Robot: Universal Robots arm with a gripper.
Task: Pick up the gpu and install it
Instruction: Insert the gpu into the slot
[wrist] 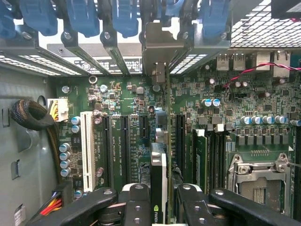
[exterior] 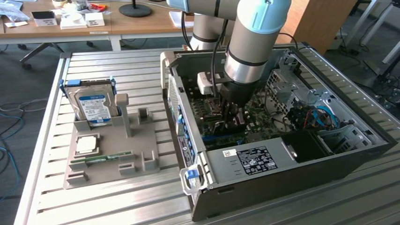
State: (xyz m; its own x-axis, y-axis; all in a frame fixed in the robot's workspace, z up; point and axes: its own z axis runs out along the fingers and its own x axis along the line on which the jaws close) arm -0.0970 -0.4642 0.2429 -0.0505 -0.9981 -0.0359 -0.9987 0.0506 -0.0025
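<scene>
In the exterior view my gripper (exterior: 232, 114) reaches down into the open computer case (exterior: 350, 157), just over the green motherboard (exterior: 262, 123). The wrist view has the gpu (wrist: 159, 165) edge-on between my two black fingers (wrist: 136, 200), which are shut on it. It is a thin dark card with a green logo, and its silvery bracket (wrist: 159, 44) points toward the case's rear slot openings. The card stands upright along a black expansion slot on the motherboard (wrist: 117, 94). Whether its edge is seated in the slot is hidden.
Blue retaining clips (wrist: 89, 16) line the rear slots. A memory stick (wrist: 200, 155) and the CPU socket (wrist: 261, 181) sit beside the card. Outside the case, a grey fixture (exterior: 106, 159) holds a hard drive (exterior: 93, 107), a CPU (exterior: 86, 144) and a green memory stick (exterior: 103, 158). The power supply (exterior: 250, 160) fills the case's near corner.
</scene>
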